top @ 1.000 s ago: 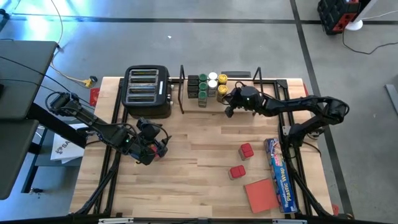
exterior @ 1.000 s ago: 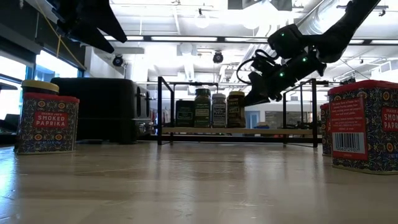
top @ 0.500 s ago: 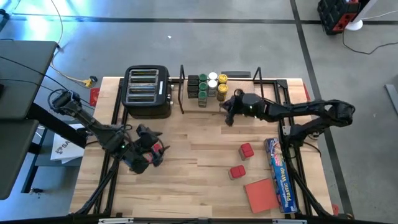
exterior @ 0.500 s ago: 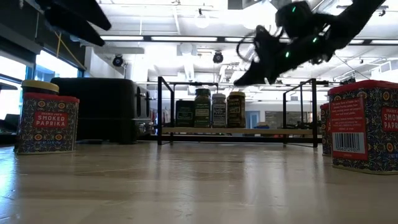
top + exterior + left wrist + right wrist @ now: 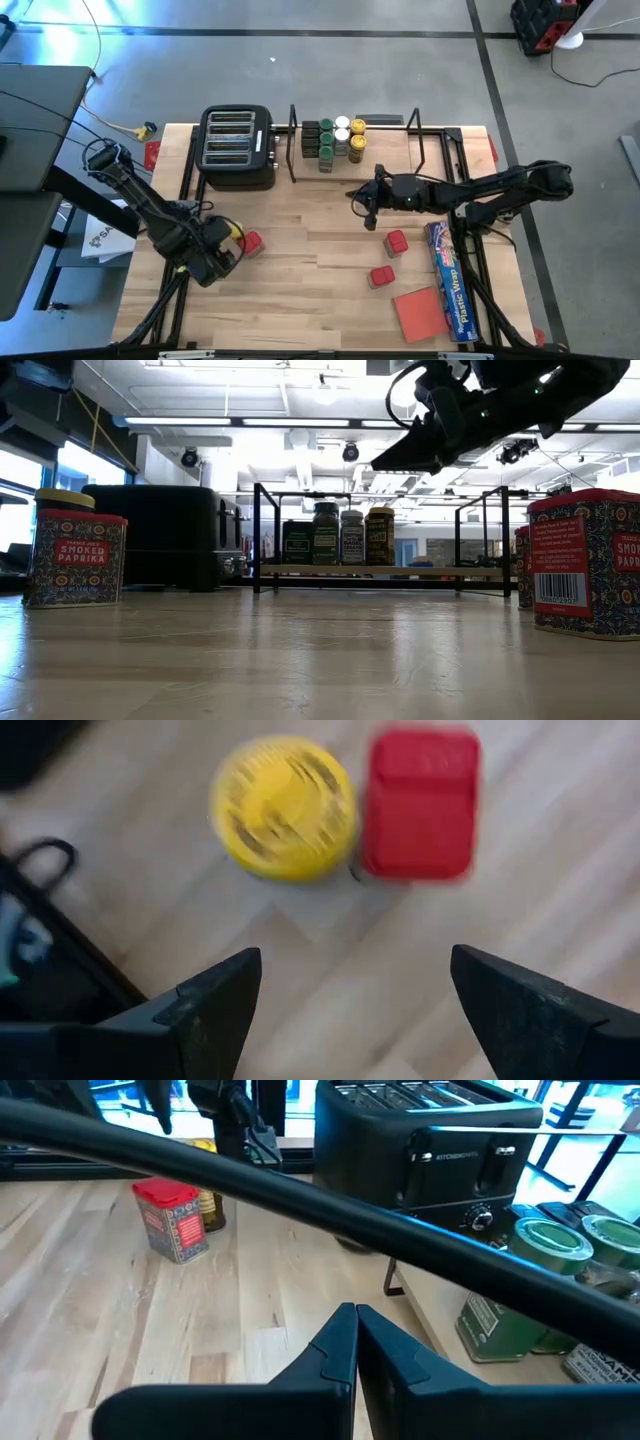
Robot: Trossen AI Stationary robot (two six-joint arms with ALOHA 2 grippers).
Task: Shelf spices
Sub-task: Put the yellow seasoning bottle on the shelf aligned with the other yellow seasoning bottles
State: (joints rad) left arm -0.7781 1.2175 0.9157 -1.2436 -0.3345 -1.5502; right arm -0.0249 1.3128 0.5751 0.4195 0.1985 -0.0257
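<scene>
The left gripper (image 5: 350, 990) has its two fingers (image 5: 215, 995) wide apart and holds nothing. It hangs over the left part of the table (image 5: 300, 270), above a round jar with a yellow lid (image 5: 283, 808) and a red square tin (image 5: 420, 802). These two stand just beside each other, perhaps touching; the gap is too blurred to tell. In the low view the tin (image 5: 76, 558) reads "Smoked Paprika" and the yellow-lidded jar (image 5: 62, 499) stands behind it.

The right gripper (image 5: 356, 1342) has its fingers (image 5: 330, 1355) pressed together, with nothing between them. In the high view it (image 5: 362, 205) hangs above the middle of the table, in front of the shelf (image 5: 418, 150), and it points toward the left side.

The shelf stands at the far edge of the table, to the right of the black toaster (image 5: 238, 147). At its left end a group of spices (image 5: 333, 139) is already inside: dark square tins, jars with green lids, two white lids and two yellow lids. The rest of the shelf board is bare.

Two more red tins (image 5: 397, 241) (image 5: 381, 276) stand on the right half of the table, apart from each other. Near them lie a flat red pad (image 5: 420, 312) and a blue plastic wrap box (image 5: 449, 278) along the right edge.
</scene>
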